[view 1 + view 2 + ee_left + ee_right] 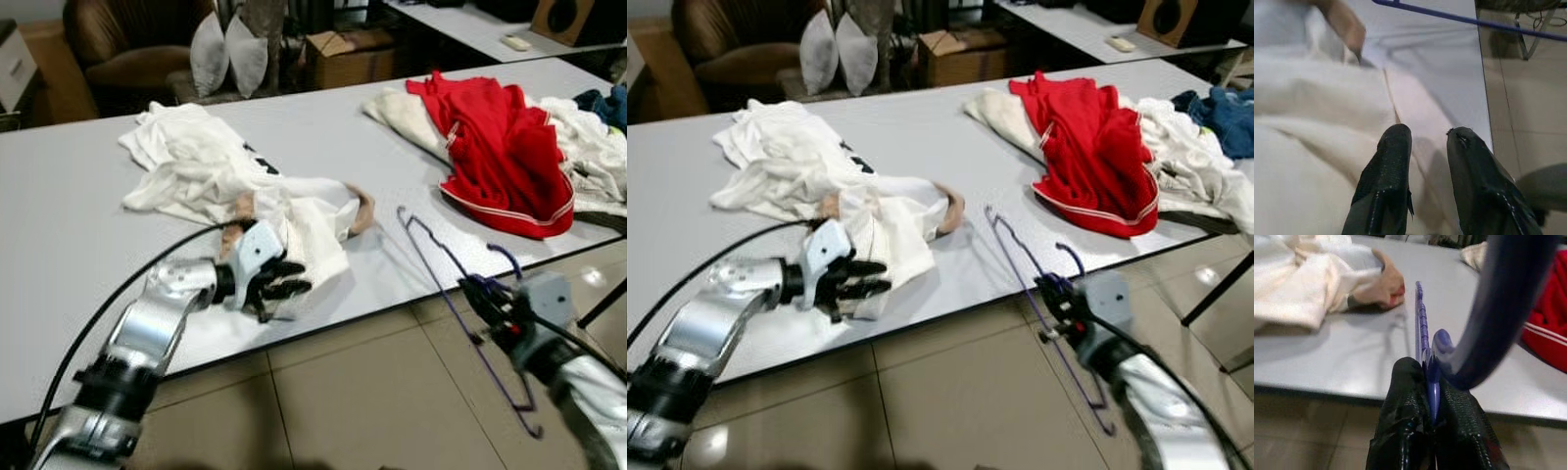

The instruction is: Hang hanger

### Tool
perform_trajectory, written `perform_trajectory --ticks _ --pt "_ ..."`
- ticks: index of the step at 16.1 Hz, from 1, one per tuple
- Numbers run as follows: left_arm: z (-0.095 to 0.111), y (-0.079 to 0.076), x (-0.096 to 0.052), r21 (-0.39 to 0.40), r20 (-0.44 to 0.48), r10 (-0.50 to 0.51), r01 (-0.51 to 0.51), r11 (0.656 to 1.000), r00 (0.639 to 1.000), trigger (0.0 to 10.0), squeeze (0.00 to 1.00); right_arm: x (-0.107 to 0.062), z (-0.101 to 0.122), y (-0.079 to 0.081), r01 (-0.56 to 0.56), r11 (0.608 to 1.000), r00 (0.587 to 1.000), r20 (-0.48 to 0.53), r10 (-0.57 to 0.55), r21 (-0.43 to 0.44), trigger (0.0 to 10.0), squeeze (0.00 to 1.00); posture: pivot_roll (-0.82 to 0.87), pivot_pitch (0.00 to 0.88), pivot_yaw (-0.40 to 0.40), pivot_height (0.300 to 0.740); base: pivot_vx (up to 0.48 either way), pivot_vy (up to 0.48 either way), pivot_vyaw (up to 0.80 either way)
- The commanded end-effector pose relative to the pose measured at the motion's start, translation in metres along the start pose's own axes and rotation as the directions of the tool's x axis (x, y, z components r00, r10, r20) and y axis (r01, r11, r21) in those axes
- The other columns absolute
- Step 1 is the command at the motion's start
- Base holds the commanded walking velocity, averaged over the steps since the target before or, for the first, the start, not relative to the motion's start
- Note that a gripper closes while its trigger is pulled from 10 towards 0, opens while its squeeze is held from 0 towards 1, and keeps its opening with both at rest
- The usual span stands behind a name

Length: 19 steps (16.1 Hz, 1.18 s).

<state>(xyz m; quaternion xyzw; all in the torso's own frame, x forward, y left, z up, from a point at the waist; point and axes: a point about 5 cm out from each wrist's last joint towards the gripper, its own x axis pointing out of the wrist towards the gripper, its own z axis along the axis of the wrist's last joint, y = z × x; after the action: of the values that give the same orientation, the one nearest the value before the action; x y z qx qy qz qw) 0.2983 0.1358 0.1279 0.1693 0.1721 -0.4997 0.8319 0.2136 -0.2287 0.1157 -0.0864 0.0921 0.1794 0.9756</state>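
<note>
Right claw grips hanger past table edge.

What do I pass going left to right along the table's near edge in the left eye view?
Left pincer on the white garment → purple hanger held by the right pincer → red garment.
</note>
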Motion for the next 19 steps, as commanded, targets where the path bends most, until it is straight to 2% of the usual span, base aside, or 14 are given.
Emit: perform_trajectory --ticks 1,6,7,8,9,11,12,13,16,19 --pt "0.001 -0.002 0.001 0.002 -0.04 0.048 -0.048 0.999 0.998 10.0 0.0 -0.007 0.002 -0.008 0.003 1.0 1.0 -0.011 -0.003 -0.01 10.0 0.0 -0.25 0.0 0.031 0.74 0.0 0.0 0.0" --pt "0.009 -0.01 0.009 -0.025 -0.033 0.092 -0.093 0.995 0.995 10.0 0.0 -0.015 -0.001 -0.009 0.001 1.0 0.999 -0.044 -0.002 -0.018 10.0 0.0 -0.26 0.0 0.029 0.74 0.0 0.0 0.0" --pt "0.01 -0.012 0.009 -0.029 -0.036 0.094 -0.095 0.995 0.995 10.0 0.94 -0.015 -0.001 -0.008 -0.001 1.0 0.999 -0.046 0.0 -0.018 10.0 0.0 -0.27 0.0 0.029 0.74 0.0 0.0 0.0" --pt "0.015 -0.018 0.009 -0.052 -0.01 0.057 -0.058 0.997 0.998 10.0 1.0 -0.015 -0.001 -0.008 -0.001 1.0 0.999 -0.048 0.0 -0.02 10.0 0.0 -0.27 0.0 0.029 0.74 0.0 0.0 0.0" --pt "0.023 -0.021 0.009 -0.084 0.026 0.045 -0.042 0.996 0.999 10.0 1.0 -0.015 -0.001 -0.009 -0.001 1.0 0.999 -0.049 0.0 -0.021 10.0 0.0 -0.27 0.0 0.028 0.74 0.0 0.0 0.0" --pt "0.023 -0.02 0.01 -0.067 0.008 0.061 -0.06 0.996 0.998 10.0 1.0 -0.015 -0.001 -0.009 -0.001 1.0 0.999 -0.05 0.0 -0.021 10.0 0.0 -0.27 0.0 0.027 0.74 0.0 0.0 0.0" --pt "0.02 -0.02 0.011 -0.05 -0.02 0.061 -0.061 0.997 0.998 10.0 0.85 -0.015 -0.001 -0.009 -0.001 1.0 0.999 -0.05 0.0 -0.021 10.0 0.0 -0.27 0.0 0.027 0.74 0.0 0.0 0.0" --pt "0.016 -0.021 0.013 -0.021 -0.058 0.071 -0.072 0.997 0.996 10.0 0.0 -0.014 -0.001 -0.009 0.001 1.0 0.999 -0.048 -0.002 -0.021 10.0 0.0 -0.27 0.0 0.027 0.74 0.0 0.0 0.0" --pt "0.002 -0.018 0.02 0.045 -0.159 0.14 -0.134 0.99 0.977 10.0 0.0 -0.011 0.0 -0.009 0.006 1.0 0.999 -0.041 -0.007 -0.021 10.0 0.0 -0.27 0.0 0.031 0.74 0.0 0.0 0.0" --pt "0.0 -0.008 0.024 0.076 -0.184 0.229 -0.219 0.973 0.956 10.0 0.0 -0.009 0.001 -0.012 0.019 1.0 0.999 -0.035 -0.019 -0.022 10.0 0.0 -0.27 0.0 0.032 0.74 0.0 0.0 0.0"
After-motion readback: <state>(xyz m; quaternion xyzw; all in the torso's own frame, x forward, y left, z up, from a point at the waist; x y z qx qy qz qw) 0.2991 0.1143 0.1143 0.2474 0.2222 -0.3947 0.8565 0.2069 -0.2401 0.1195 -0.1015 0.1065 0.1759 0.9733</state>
